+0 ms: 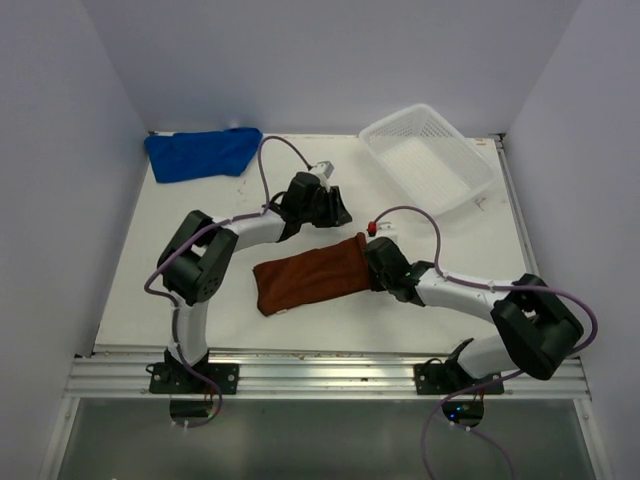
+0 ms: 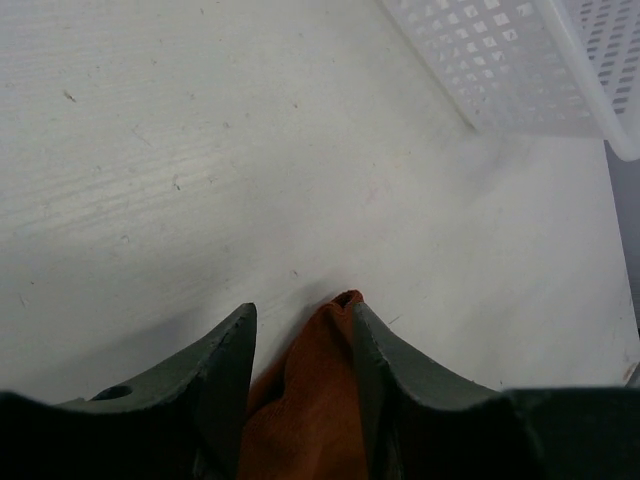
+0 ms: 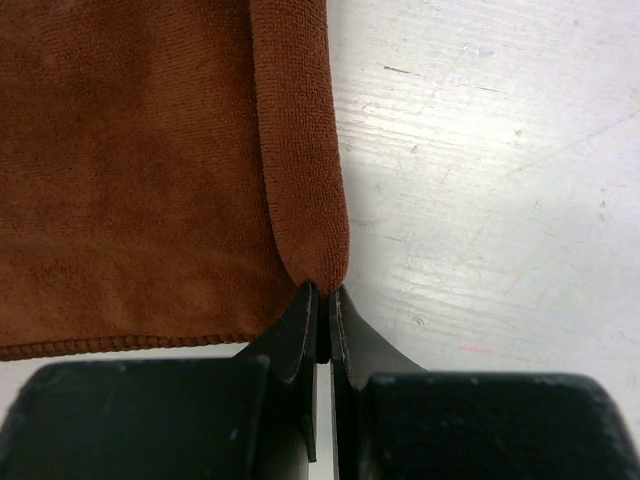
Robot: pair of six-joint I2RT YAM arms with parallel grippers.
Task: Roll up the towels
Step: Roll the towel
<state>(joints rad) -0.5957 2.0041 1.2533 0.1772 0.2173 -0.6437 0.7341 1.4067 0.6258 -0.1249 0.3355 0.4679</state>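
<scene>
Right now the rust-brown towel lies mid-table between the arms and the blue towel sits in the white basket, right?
No. The top external view shows the blue towel on the table at its far left corner, apart from the white basket. The rust-brown towel is placed as you say.

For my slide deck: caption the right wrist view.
Right gripper pinching a corner of the rust-brown towel on the white table.

The rust-brown cloth towel (image 3: pixel 150 170) looks soft and finely napped; the white tabletop (image 3: pixel 480 150) matt and scuffed; the white mesh basket (image 2: pixel 520 60) smooth plastic.
</scene>
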